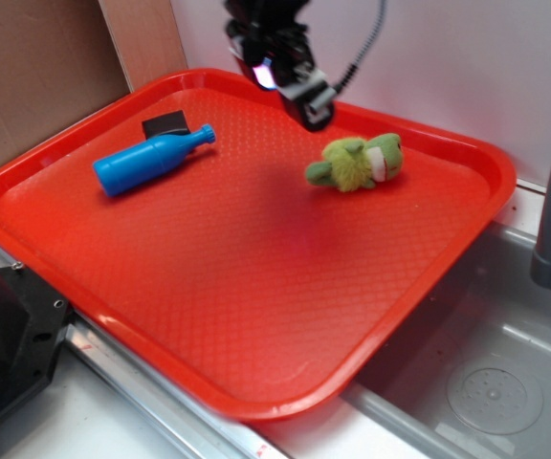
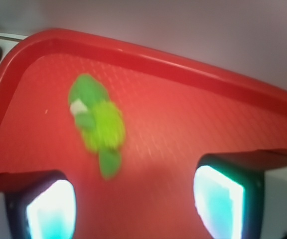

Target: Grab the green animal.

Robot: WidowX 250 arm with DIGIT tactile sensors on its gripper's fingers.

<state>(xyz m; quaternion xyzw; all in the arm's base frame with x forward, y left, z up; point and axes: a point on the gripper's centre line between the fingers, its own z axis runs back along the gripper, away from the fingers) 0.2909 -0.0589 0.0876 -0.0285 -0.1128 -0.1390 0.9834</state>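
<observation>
Green animal (image 1: 357, 163) lies on its side on the red tray (image 1: 256, 316), far right part near the back rim, nothing touching it. Tool (image 1: 299, 91) hangs above the tray, up-left of the animal, fingers (image 2: 218, 199) spread apart with nothing between them. In the wrist view the animal (image 2: 98, 124) is blurred, ahead of the left finger. Blue bottle (image 1: 151, 161) lies well apart on the tray's left side.

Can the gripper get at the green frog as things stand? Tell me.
Probably yes. The gripper hovers open, up and left of the green frog, which lies alone on the red tray; the blue bottle is well clear.
</observation>
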